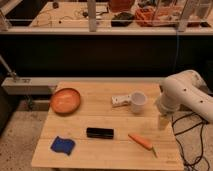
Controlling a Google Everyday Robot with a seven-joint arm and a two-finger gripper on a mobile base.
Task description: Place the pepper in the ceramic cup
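One pepper (pixel 140 141), loose at table (pixel 95 116) front; gripper (pixel 162 121) near right edge, grasp state not discernible. Best seized mid-body, then lowered tip-first into cup (pixel 138 101).

Robot lab, cabled workbench (pixel 56 18), claw (pixel 162 121) over table (pixel 100 150)
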